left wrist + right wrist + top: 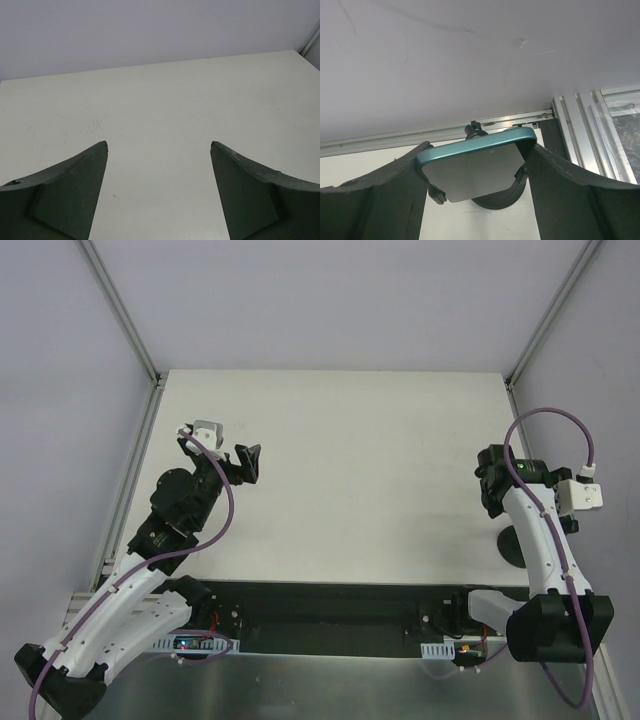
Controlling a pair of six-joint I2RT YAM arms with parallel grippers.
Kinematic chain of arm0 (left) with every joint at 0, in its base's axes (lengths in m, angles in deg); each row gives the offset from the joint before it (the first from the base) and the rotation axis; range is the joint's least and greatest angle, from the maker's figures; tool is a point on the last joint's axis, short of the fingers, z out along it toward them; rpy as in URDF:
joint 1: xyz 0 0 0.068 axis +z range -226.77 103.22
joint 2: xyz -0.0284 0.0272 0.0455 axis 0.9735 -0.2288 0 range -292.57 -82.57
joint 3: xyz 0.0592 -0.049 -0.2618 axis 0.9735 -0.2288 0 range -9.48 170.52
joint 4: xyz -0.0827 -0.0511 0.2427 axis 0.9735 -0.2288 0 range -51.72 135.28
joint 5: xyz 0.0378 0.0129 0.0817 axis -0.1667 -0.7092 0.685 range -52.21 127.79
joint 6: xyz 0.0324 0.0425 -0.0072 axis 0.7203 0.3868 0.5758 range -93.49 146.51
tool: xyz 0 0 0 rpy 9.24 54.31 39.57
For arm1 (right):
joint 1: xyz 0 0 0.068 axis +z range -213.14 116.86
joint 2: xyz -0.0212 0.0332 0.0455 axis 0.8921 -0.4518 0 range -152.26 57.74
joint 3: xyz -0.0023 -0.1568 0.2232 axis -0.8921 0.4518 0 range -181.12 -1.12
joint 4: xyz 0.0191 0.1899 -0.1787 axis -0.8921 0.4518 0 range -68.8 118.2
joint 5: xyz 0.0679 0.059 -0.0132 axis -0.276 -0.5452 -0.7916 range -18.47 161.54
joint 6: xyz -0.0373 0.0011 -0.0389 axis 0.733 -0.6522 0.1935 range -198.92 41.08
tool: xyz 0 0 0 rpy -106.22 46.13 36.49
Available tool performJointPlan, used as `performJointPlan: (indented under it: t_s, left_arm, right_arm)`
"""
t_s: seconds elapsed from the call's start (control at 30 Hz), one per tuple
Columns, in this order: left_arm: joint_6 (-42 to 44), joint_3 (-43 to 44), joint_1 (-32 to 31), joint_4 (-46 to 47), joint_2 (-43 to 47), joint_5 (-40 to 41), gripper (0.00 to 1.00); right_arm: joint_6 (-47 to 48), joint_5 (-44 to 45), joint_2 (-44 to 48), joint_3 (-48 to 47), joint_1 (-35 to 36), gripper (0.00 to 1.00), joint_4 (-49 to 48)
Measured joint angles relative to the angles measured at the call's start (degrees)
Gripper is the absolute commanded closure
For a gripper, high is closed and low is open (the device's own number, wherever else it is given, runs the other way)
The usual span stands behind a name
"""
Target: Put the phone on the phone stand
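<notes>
The phone (470,172), a light grey slab with a teal edge, sits tilted between the fingers of my right gripper (477,150). Both fingers touch its side corners, so the gripper is shut on it. Just behind it is the phone stand (497,201): its round black base shows below the phone, its bracket arms at the phone's lower sides and a knob above the top edge. In the top view only part of the stand's base (511,548) shows beside the right arm, and the phone is hidden. My left gripper (159,145) is open and empty over bare table, also seen from above (245,462).
An aluminium rail (445,131) and a grey wall run close behind the stand. A framed panel (610,130) stands at the right. The white table (360,460) is bordered by rails left and right, with a black strip along its near edge (330,605).
</notes>
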Motion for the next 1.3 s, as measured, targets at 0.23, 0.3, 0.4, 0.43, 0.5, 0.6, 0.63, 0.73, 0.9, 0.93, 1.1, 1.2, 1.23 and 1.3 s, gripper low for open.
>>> performJointPlan:
  t_s: [0.23, 0.3, 0.4, 0.43, 0.5, 0.6, 0.63, 0.73, 0.9, 0.93, 1.1, 1.2, 1.23, 1.3]
  left_arm:
    - [-0.39, 0.0, 0.0, -0.07, -0.04, -0.09, 0.18]
    - [-0.42, 0.04, 0.0, -0.09, -0.07, -0.13, 0.18]
    - [-0.44, 0.26, 0.0, -0.35, -0.24, -0.44, 0.18]
    - [-0.44, 0.39, 0.0, -0.5, -0.31, -0.48, 0.19]
    - [-0.46, 0.55, 0.0, -0.7, -0.39, -0.5, 0.18]
    - [-0.48, 0.66, 0.0, -0.87, -0.42, -0.68, 0.18]
    - [-0.52, 0.68, 0.0, -0.87, -0.42, -0.94, 0.18]
    - [-0.66, 0.74, 0.0, -0.92, -0.48, -1.55, 0.17]
    - [-0.68, 0.74, 0.0, -0.96, -0.48, -1.66, 0.16]
    - [-0.68, 0.74, 0.0, -0.96, -0.48, -1.73, 0.16]
    - [-0.87, 0.81, 0.0, -1.03, -0.74, -2.58, 0.15]
    - [-0.87, 1.05, 0.0, -1.18, -1.22, -3.21, 0.14]
    - [-0.87, 1.05, 0.0, -1.29, -1.31, -3.32, 0.14]
    - [-0.85, 1.07, 0.0, -1.31, -1.55, -3.87, 0.14]
  right_arm:
    - [-0.55, 2.38, -0.7, 0.35, 0.92, 0.03, -0.22]
    - [0.55, 3.26, -0.74, -0.28, 2.78, 0.03, -0.26]
    - [3.67, 4.9, -0.74, -2.78, 6.78, 0.04, -0.26]
    - [5.14, 5.29, -0.74, -3.93, 8.24, 0.04, -0.24]
    - [8.59, 6.01, -0.68, -6.82, 11.32, 0.03, -0.28]
    - [15.17, 7.3, 0.02, -11.5, 20.28, 0.04, -0.61]
    - [16.76, 7.41, 0.39, -12.44, 23.04, 0.04, -0.85]
    - [22.36, 8.11, 1.16, -15.5, 29.31, 0.04, -0.96]
    - [32.63, 8.76, 2.49, -17.44, 39.1, 0.04, -1.09]
    - [37.29, 8.85, 2.78, -17.18, 42.23, 0.04, -1.88]
    - [70.93, -3.06, 5.46, -7.69, 53.35, 0.03, -24.55]
    - [77.9, -22.05, 8.87, 0.92, 52.7, 0.03, -37.99]
    - [78.6, -29.4, 10.51, 4.07, 52.09, 0.04, -42.99]
    - [78.38, -42.27, 13.53, 9.97, 51.28, 0.04, -52.28]
